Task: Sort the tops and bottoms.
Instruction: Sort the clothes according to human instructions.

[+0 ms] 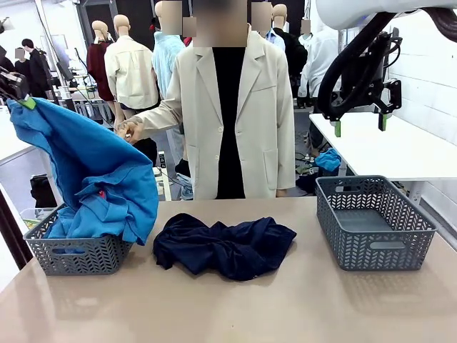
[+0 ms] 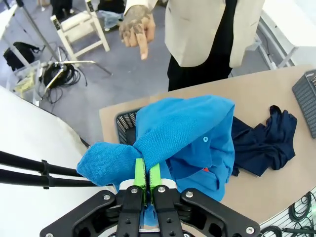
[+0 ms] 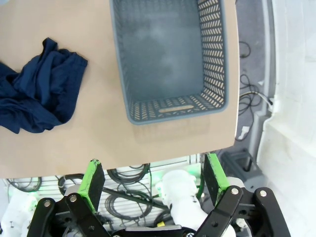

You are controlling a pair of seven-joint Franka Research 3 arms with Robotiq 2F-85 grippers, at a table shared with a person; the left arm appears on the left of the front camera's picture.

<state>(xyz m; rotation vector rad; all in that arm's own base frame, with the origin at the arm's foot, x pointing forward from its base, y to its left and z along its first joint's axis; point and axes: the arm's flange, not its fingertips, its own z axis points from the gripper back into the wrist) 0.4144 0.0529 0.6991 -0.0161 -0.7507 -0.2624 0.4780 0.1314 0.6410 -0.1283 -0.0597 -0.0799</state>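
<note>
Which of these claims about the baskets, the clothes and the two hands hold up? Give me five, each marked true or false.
1. The left hand is shut on a blue shirt. True.
2. The right basket holds dark garments. False: it is empty.
3. The dark garments lie on the table between the baskets. True.
4. The right hand grips a shirt. False: it is open, holding nothing.
5. The blue shirt hangs over the left basket. True.

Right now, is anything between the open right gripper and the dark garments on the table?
Nothing visible. The right gripper hangs open high above the empty right basket. The dark garments lie bare mid-table, beside that basket, uncovered. The blue shirt hangs from the left gripper over the left basket, off to one side.
</note>
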